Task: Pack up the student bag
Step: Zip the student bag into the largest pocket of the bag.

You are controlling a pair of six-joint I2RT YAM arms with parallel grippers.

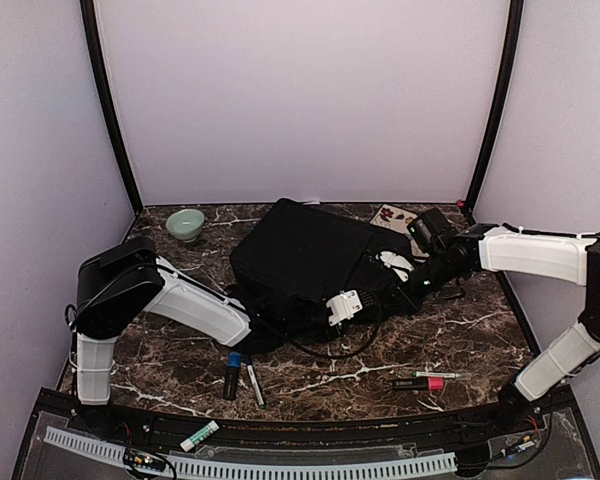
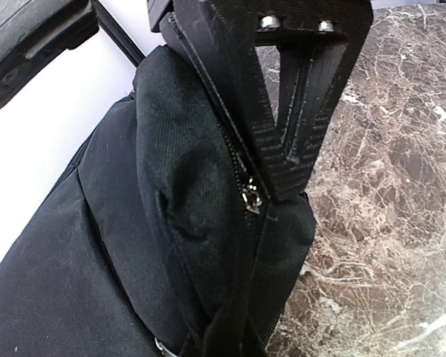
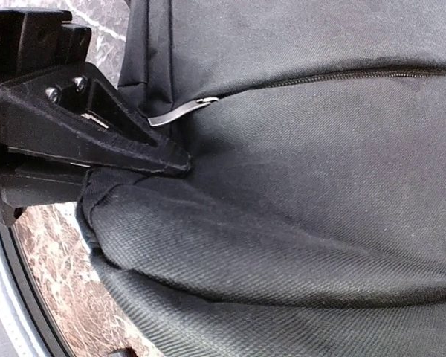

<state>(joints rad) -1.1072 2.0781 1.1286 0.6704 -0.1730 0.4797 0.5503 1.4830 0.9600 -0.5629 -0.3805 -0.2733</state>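
Gripping seen at 2 points | bag (image 1: 305, 250) lay mid table (image 1: 470, 335) | left gripper (image 2: 282, 182) clenched on bag beside zipper pull (image 2: 250, 201), likely to open it | right gripper (image 3: 175, 160) pinched bag fabric, likely bracing.

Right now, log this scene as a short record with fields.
student bag: black, lying on the marble table
left tool: shut, tips at a zipper slider on the bag's edge
right tool: shut on a fold of bag fabric
loose items: blue-capped marker, pink marker, near table edge
bowl: green, far left corner, apart from bag
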